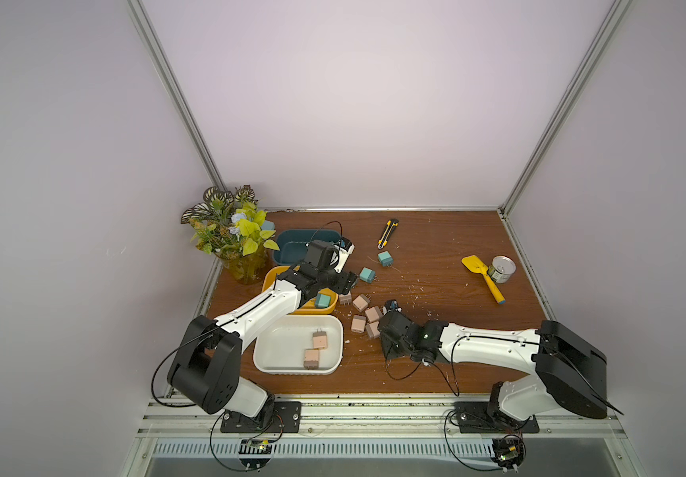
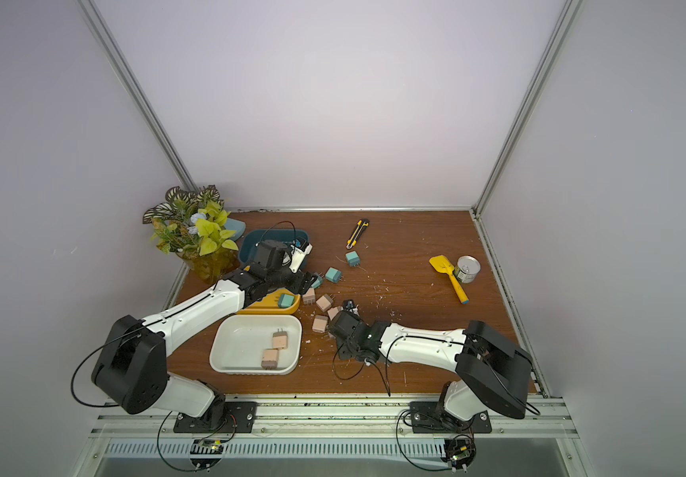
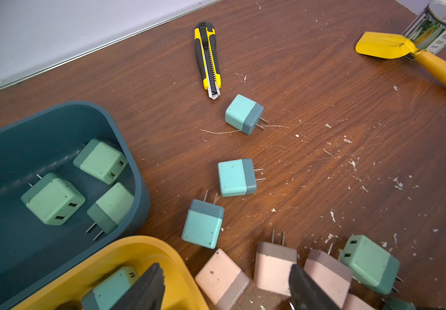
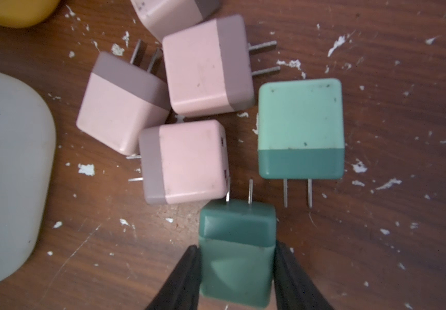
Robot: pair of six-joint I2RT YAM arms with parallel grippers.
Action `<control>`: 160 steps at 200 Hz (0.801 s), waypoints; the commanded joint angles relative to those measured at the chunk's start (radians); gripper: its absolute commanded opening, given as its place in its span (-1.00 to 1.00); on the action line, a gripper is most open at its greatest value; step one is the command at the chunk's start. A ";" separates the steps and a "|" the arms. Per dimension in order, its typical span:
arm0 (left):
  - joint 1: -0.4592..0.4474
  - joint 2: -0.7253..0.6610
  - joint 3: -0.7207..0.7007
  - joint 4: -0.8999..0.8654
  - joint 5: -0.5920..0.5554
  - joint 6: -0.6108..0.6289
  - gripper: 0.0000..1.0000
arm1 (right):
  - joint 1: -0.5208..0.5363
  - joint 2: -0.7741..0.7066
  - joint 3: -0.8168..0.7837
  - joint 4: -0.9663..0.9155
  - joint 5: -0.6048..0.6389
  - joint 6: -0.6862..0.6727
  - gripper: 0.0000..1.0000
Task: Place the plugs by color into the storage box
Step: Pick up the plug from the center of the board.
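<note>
Right wrist view: right pincer (image 4: 236,249) clenched on a green plug (image 4: 238,271), pink plugs (image 4: 197,80) just ahead; next, lift toward dark-blue box (image 3: 42,128). Left pincer (image 3: 227,284) gapes, seemingly empty.

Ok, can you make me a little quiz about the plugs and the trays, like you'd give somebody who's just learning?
1. True or false: the white tray holds two pink plugs.
2. The right gripper is shut on a plug. Is it A pink, B green or C yellow?
3. In the left wrist view, how many green plugs lie in the dark blue tray?

Key: 1 true; 2 B; 3 three.
</note>
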 commanded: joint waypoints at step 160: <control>-0.012 -0.040 -0.015 0.054 -0.030 -0.010 0.52 | 0.009 -0.130 0.033 -0.102 0.050 -0.020 -0.24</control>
